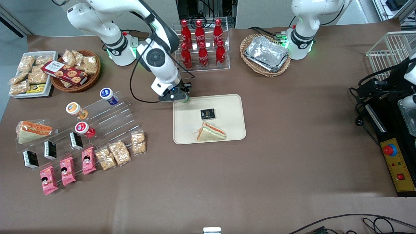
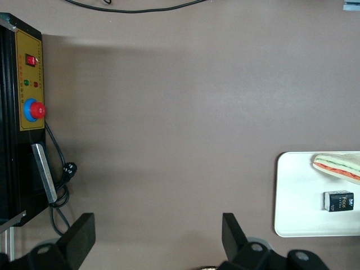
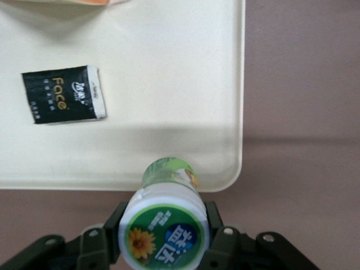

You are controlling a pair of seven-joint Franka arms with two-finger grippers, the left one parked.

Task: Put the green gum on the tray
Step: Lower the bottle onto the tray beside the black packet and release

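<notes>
The green gum [image 3: 166, 225] is a small bottle with a white cap and green label, held between my gripper's fingers. My right gripper [image 1: 182, 96] is shut on it and hovers over the rim of the beige tray [image 1: 227, 130] at the corner farthest from the front camera, toward the working arm's end. Only a sliver of the green gum [image 1: 186, 99] shows under the gripper in the front view. The tray [image 3: 169, 84] holds a small black packet [image 3: 63, 94] and a wrapped sandwich [image 1: 210, 132].
Clear stepped shelves hold blue [image 1: 108, 96], orange [image 1: 76, 110] and red [image 1: 85, 129] gum bottles, with snack packs around them. A cola bottle rack [image 1: 201, 44] stands just past the gripper. A wicker basket with foil trays [image 1: 266, 53] sits toward the parked arm.
</notes>
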